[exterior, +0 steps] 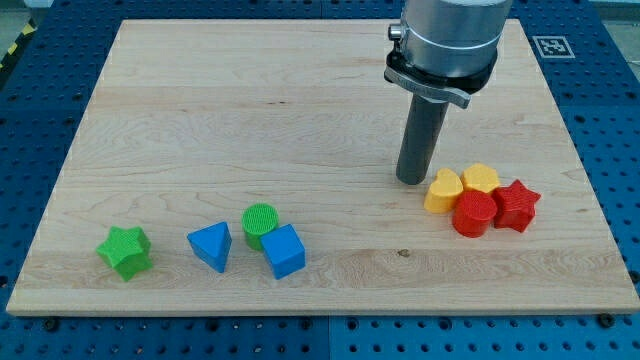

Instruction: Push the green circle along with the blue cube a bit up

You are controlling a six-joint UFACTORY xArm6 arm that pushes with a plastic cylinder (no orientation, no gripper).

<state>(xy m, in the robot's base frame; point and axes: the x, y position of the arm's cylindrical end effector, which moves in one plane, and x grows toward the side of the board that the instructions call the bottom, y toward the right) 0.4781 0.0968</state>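
Note:
The green circle (260, 223) stands near the view's bottom, left of centre. The blue cube (284, 250) touches it at its lower right. My tip (412, 180) rests on the wooden board (250, 110) well to the right of both and higher up, just left of the yellow and red group. It touches no block.
A blue triangle (211, 245) lies just left of the green circle. A green star (126, 251) sits at the bottom left. A yellow heart (443, 190), another yellow block (481, 179), a red circle (473, 213) and a red star (516, 205) cluster at the right.

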